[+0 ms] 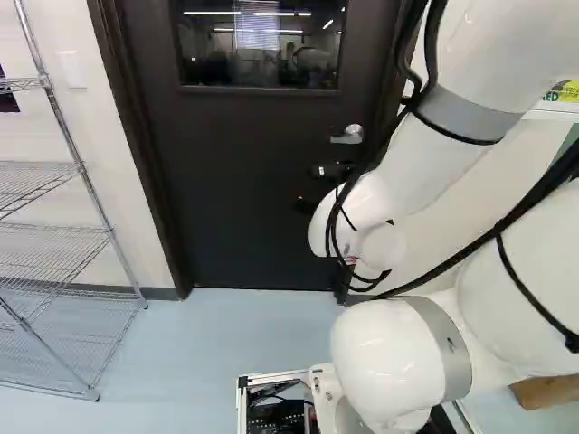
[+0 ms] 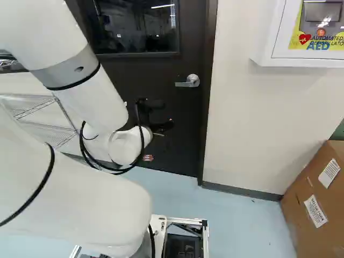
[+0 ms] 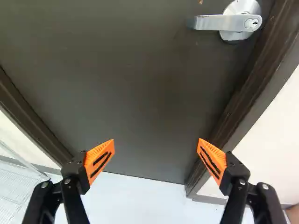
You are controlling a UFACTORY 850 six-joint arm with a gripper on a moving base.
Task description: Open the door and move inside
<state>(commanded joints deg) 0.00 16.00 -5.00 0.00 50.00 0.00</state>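
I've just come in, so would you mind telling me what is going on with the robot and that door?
The robot's white arm is reaching toward a closed dark door. Its hand is open and holds nothing, and the silver lever handle lies ahead of it, untouched and roughly level. It is probably about to try that handle.

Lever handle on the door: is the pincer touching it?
Apart. The wrist view shows the lever handle ahead of the open pincer, with a stretch of dark door visible between it and both orange pads.
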